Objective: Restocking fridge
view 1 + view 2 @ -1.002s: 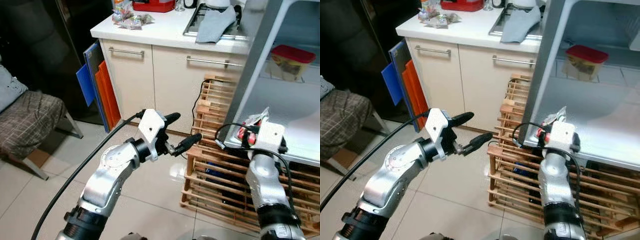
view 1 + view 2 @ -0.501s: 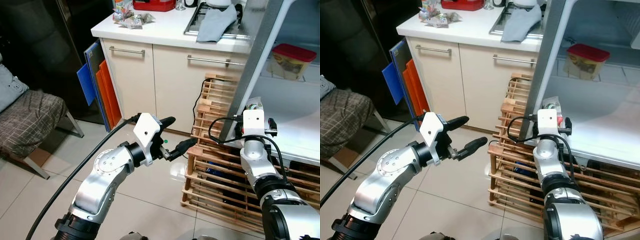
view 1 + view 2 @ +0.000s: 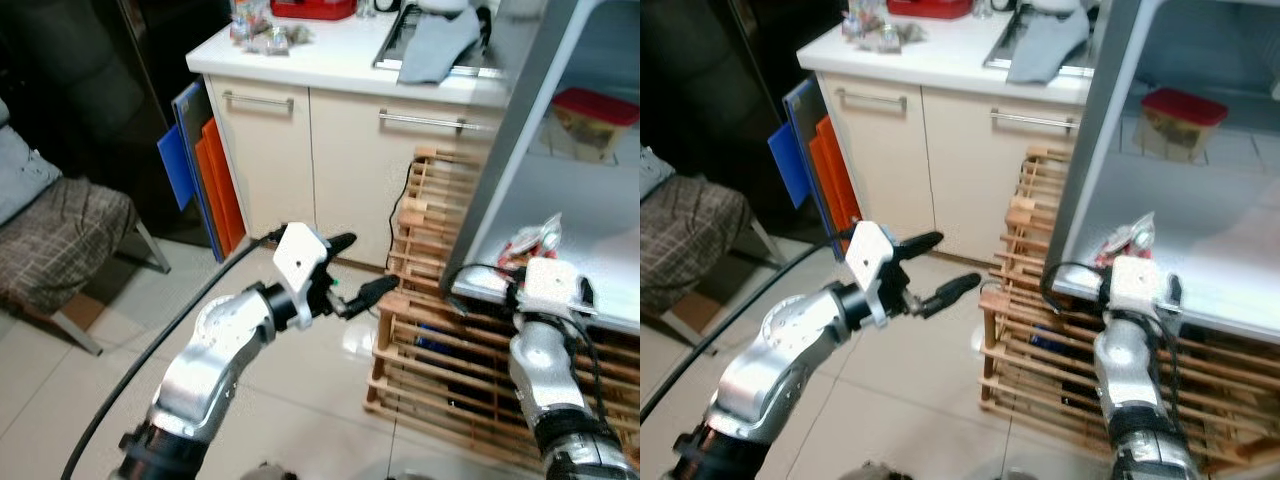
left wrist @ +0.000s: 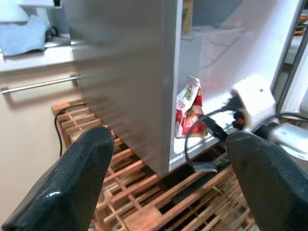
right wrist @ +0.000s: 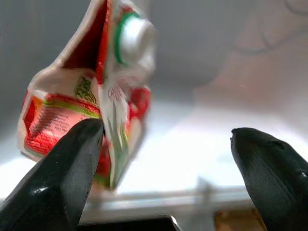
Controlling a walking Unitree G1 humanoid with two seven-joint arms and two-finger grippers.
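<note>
Item: red-and-white sauce pouch [image 5: 91,96] with a white screw cap ringed in green, standing on the white lower shelf [image 3: 610,270] of the open fridge, near the shelf's front edge. Long axis roughly upright, tilted somewhat; cap end up, crumpled base on the shelf. Right gripper [image 5: 163,159]: at the shelf's front edge just before the pouch, fingers spread wide and released; one finger [image 5: 62,168] overlaps the pouch's lower corner in the right wrist view, though contact cannot be told; the other finger stands well apart from it. Left gripper [image 3: 355,270]: held out over the tiled floor [image 3: 90,400] in front of the cabinet, fingers parted, holding nothing. Surroundings: a red-lidded container [image 3: 585,120] on the shelf above, further back in the fridge; the fridge's grey side wall [image 3: 520,130] between the pouch and the kitchen cabinet [image 3: 330,150]; a wooden slatted rack [image 3: 440,340] below the fridge shelf and against the cabinet; a grey cloth [image 3: 440,45] by the sink on the counter; wrapped items [image 3: 260,30] at the counter's far corner; blue and orange boards [image 3: 195,170] leaning beside the cabinet; a plaid-cushioned chair [image 3: 50,230] to the robot's left. A black cable [image 3: 170,340] trails from the left arm.
</note>
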